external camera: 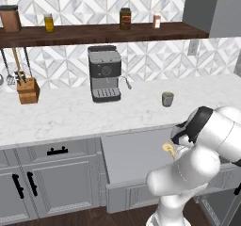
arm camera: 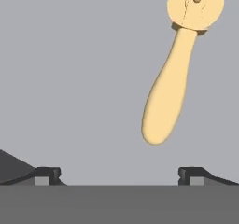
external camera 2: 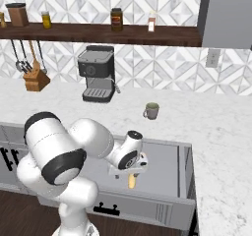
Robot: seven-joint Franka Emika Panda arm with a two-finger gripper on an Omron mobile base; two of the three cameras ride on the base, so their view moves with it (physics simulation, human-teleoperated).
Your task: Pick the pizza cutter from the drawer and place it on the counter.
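No writing can be read on the shelf jars or on the black espresso machine [external camera: 105, 73], which stands on the white, faintly veined marble counter [external camera: 61, 114] near a small grey mug [external camera: 167, 99]. The pizza cutter [arm camera: 173, 73], matte yellow-tan with a club-shaped handle and a round wheel pinned at its centre, lies flat on the smooth grey floor of the pulled-out drawer [external camera: 134, 152]. The gripper [arm camera: 119, 174] hangs above it, fingers spread wide and holding nothing.

You have the drawer [external camera: 132, 154] pulled out below the counter [external camera: 70, 114], with the pizza cutter [arm camera: 175, 69] lying inside it under the gripper [external camera 2: 132, 173]. On the counter, the coffee machine [external camera: 105, 73] stands left of the mug [external camera: 167, 98], and the knife block [external camera: 28, 90] sits farther left. 4 jars line the shelf [external camera: 94, 32] above.
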